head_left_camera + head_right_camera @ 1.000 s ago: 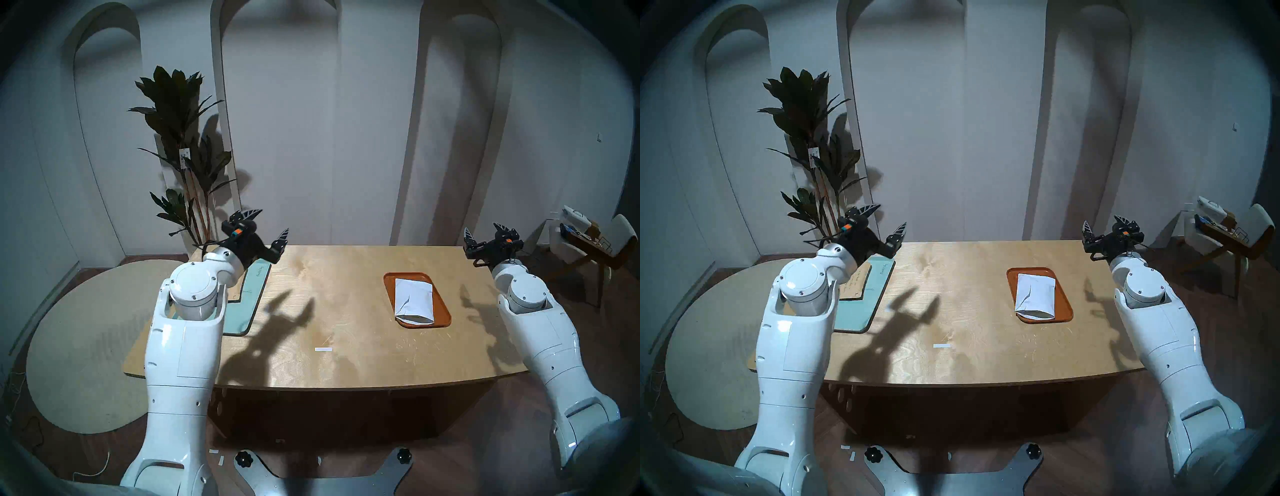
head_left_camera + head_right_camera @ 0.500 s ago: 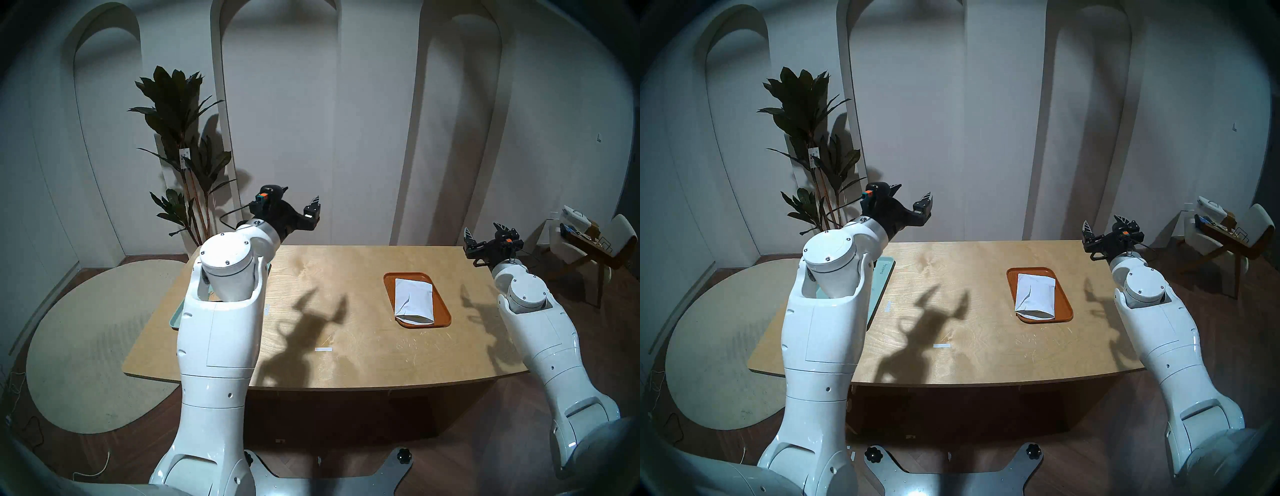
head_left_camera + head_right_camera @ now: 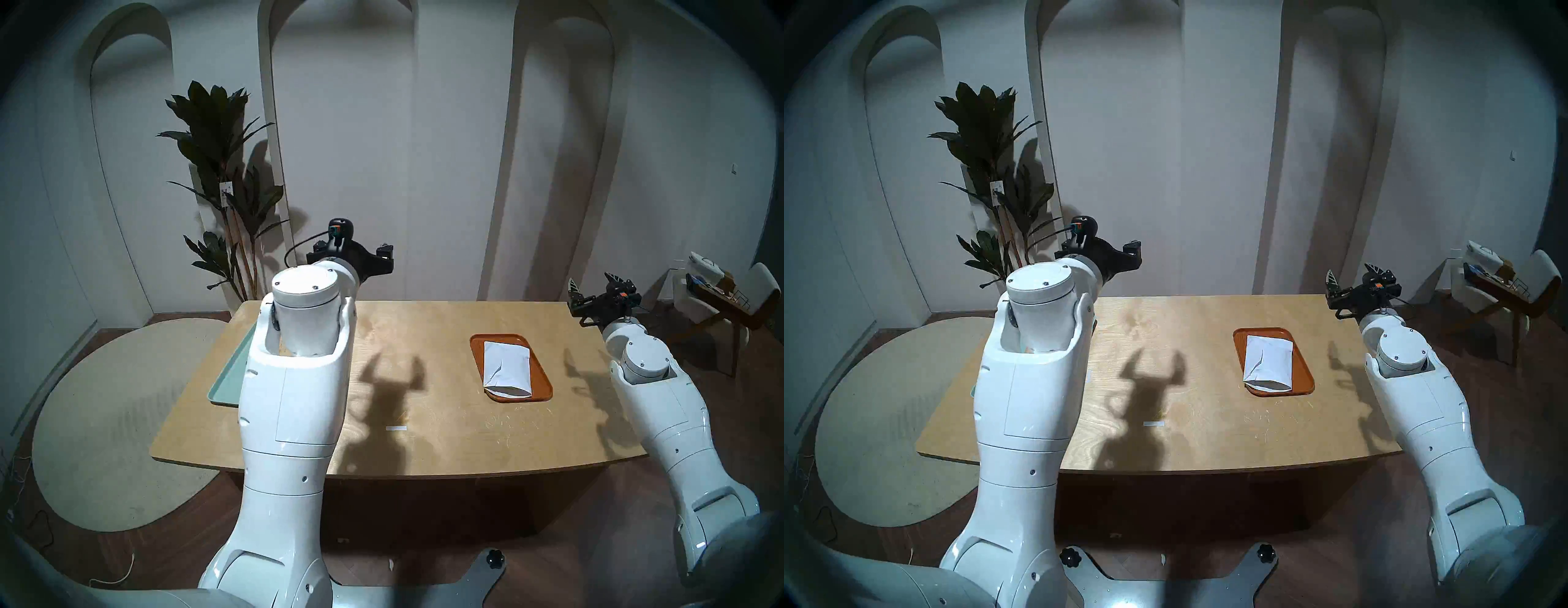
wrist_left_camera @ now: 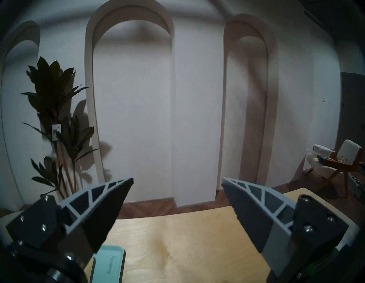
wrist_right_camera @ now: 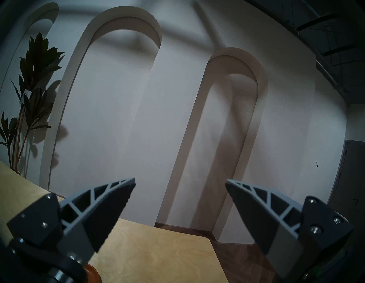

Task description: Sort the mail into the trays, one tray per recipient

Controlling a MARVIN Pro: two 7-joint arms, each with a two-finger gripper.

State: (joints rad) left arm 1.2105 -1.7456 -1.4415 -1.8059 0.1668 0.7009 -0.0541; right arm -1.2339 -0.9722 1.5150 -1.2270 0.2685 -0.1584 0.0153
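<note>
A creased white envelope (image 3: 507, 367) (image 3: 1267, 361) lies in the small orange-brown tray (image 3: 474, 352) (image 3: 1305, 373) on the table's right half. Only the left strip of the mint-teal tray (image 3: 231, 378) shows at the table's left, and one corner of this tray (image 4: 107, 264) appears in the left wrist view. My left forearm hides the brown envelope. My left gripper (image 3: 352, 257) (image 3: 1102, 250) (image 4: 177, 178) hangs open and empty above the table's far left edge, facing the wall. My right gripper (image 3: 592, 282) (image 3: 1352, 272) (image 5: 180, 179) is open and empty over the far right corner, beyond the orange tray's corner (image 5: 92, 270).
A short white tape strip (image 3: 396, 428) lies near the front middle of the wooden table (image 3: 424, 331). A tall plant (image 3: 220, 170) stands behind the far left corner. A chair (image 3: 729, 297) with clutter sits off to the right, a round rug (image 3: 106, 424) to the left.
My left arm has swung up and to the right, away from over the mint tray, and its gripper has turned level toward the wall. The forearm now covers the brown envelope. The right arm has stayed still.
</note>
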